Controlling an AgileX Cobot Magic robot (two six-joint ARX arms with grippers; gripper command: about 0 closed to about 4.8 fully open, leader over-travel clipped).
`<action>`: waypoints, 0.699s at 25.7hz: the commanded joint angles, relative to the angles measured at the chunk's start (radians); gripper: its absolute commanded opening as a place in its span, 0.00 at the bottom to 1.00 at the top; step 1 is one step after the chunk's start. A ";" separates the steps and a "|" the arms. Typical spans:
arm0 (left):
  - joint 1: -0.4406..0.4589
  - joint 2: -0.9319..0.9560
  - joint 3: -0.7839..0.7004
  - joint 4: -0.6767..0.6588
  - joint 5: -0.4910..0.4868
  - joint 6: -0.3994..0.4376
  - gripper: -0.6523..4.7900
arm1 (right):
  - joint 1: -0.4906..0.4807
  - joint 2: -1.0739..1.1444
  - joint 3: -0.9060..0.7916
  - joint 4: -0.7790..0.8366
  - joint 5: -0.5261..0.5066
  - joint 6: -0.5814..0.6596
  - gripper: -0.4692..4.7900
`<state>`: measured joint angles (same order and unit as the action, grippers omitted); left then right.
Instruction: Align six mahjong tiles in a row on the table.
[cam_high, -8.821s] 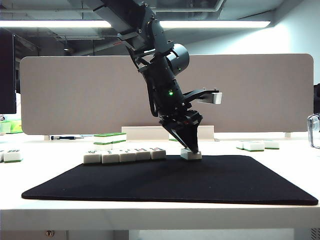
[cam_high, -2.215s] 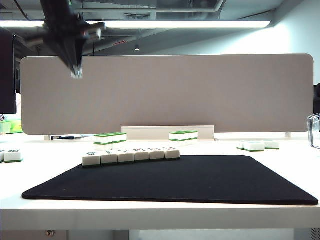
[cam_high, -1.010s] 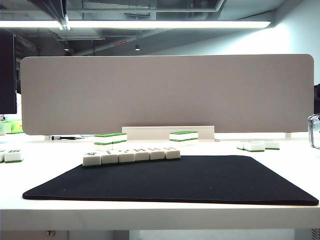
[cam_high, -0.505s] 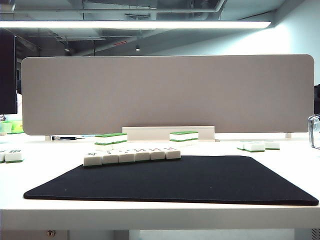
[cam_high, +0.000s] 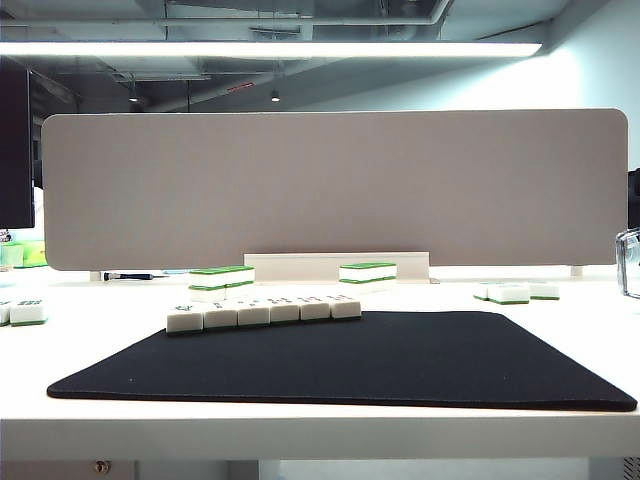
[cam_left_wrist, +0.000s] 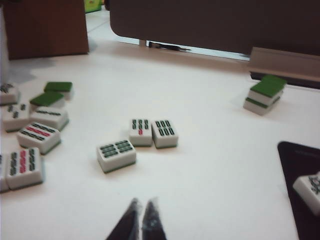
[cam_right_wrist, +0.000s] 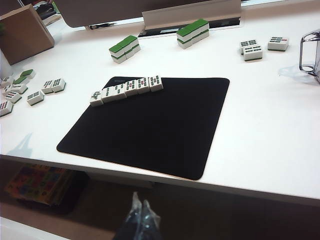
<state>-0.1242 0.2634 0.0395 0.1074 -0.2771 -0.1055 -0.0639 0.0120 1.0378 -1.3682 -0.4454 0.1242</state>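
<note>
Left gripper pinched shut, nothing between the tips, hanging over bare white table. Just ahead of it: three loose tiles face up, two touching side by side, a third slightly apart and skewed. Further off to one side, more loose tiles, some green-back up. Off to the other side, corner of black mat with one end of the row just peeking in. Well beyond, a green-topped stack near the grey panel.

Right gripper also closed and empty, parked off the near edge of the table, well back from everything. Far ahead of it: six tiles in one line, touching end to end, white faces up, sitting on the mat's far edge toward its left corner. Line runs slightly diagonal to that edge. Beyond the row, two green-topped stacks; a few stray tiles off toward the far right.

Neither gripper visible from the exterior camera; row seen there at the mat's back-left, straight and gapless.
</note>
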 joint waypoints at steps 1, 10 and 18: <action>0.024 -0.023 -0.032 0.013 0.067 0.000 0.15 | -0.001 -0.012 0.002 0.011 0.000 -0.002 0.09; 0.063 -0.129 -0.033 -0.150 0.098 0.005 0.15 | 0.000 -0.012 0.002 0.011 -0.001 -0.002 0.09; 0.068 -0.248 -0.033 -0.286 0.122 0.050 0.15 | 0.000 -0.012 0.002 0.011 -0.001 -0.002 0.09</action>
<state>-0.0586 0.0296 0.0059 -0.1619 -0.1627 -0.0719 -0.0635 0.0120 1.0378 -1.3682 -0.4454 0.1242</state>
